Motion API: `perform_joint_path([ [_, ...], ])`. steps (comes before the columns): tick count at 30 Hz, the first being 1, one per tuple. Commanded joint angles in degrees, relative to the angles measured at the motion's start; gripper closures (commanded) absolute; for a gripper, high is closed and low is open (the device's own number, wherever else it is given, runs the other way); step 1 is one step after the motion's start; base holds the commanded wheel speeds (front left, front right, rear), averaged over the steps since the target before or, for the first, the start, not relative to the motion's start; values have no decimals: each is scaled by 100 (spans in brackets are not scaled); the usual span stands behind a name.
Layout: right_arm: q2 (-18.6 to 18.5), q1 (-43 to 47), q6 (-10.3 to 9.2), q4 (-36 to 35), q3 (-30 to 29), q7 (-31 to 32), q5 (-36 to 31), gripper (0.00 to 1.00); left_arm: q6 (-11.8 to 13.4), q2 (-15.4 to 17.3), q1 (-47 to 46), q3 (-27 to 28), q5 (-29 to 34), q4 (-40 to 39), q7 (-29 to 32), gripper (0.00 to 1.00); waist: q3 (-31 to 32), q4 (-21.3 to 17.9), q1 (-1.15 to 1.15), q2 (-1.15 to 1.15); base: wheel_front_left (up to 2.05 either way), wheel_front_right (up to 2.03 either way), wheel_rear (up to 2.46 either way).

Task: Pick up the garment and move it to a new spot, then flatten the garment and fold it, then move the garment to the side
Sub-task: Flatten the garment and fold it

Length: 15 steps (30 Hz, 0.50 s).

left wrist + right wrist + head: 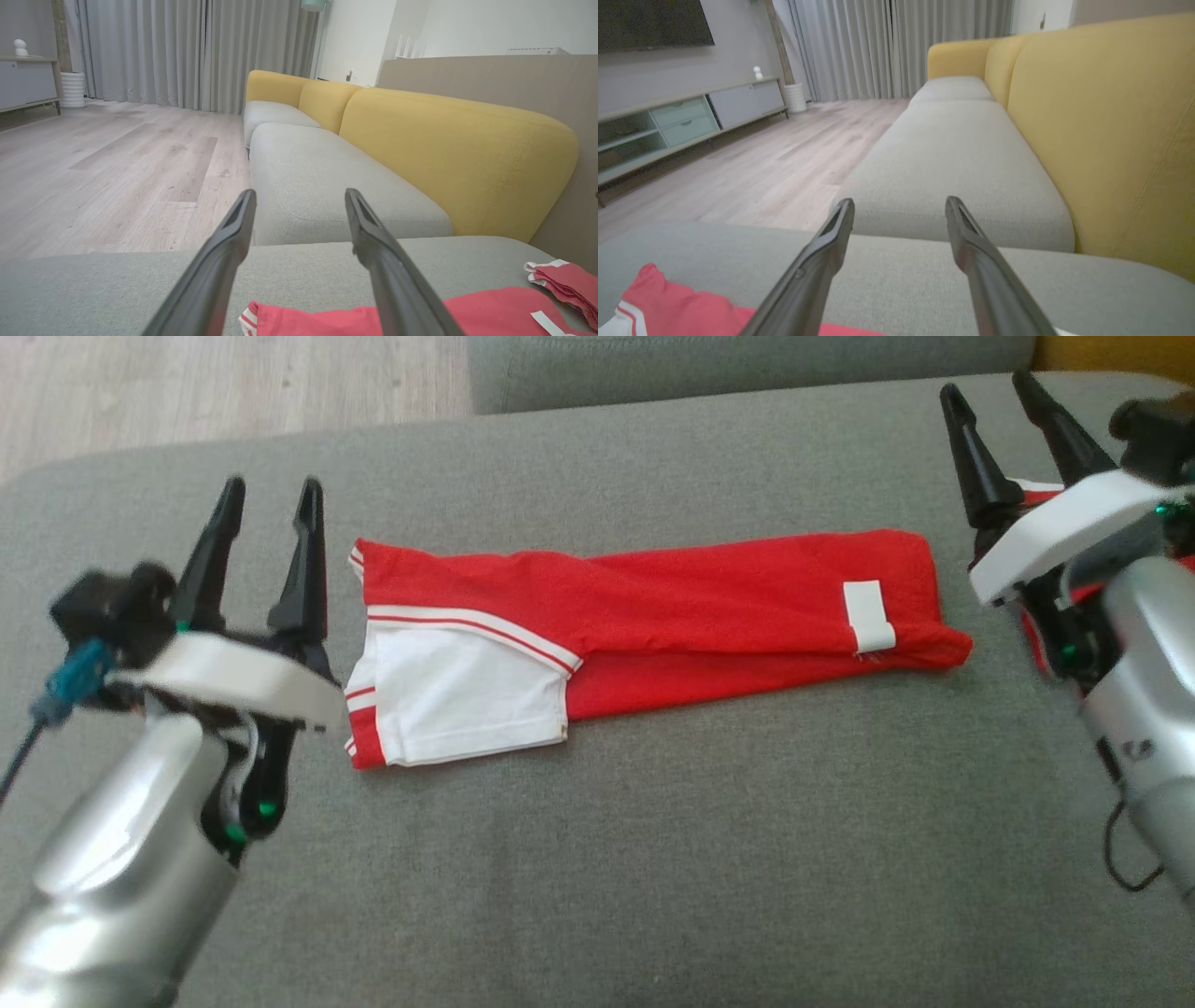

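Observation:
The garment is red with white trim and a white sleeve. It lies folded into a long narrow strip across the grey sofa cushion. My left gripper hovers open just off the strip's left end, nothing between its fingers. My right gripper stands open beyond the strip's right end, also holding nothing. In the left wrist view the open left gripper points past the garment, whose edge lies under its fingers. In the right wrist view the open right gripper rises above a corner of the garment.
A second red-and-white cloth lies under my right arm, and the same cloth shows in the left wrist view. A yellow backrest borders the cushion. Another grey seat continues ahead. Wooden floor lies beyond the cushion's edge, with a low cabinet across the room.

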<state>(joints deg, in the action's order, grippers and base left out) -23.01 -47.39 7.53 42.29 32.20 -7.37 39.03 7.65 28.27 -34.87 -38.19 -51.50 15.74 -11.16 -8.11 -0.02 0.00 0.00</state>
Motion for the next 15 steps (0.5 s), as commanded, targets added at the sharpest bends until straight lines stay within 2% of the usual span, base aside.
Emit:
perform_joint_path([
  [1,115,122,-4,-151,-103,-342,-198,0,44,118,-31,387,26,-81,-190,0,79,-11,0,0,0,0,0],
  [4,376,341,-4,-192,-391,-634,-495,0,86,69,259,515,156,-32,-329,0,165,-40,0,0,0,0,0],
  [8,771,828,-4,-377,-973,-752,-1029,0,95,-149,689,848,420,-151,-378,0,251,-73,0,0,0,0,0],
  [15,1576,2184,-4,-1043,-2094,-761,-2152,0,14,-838,1649,1613,1316,-297,-383,0,318,-55,0,0,0,0,0],
])
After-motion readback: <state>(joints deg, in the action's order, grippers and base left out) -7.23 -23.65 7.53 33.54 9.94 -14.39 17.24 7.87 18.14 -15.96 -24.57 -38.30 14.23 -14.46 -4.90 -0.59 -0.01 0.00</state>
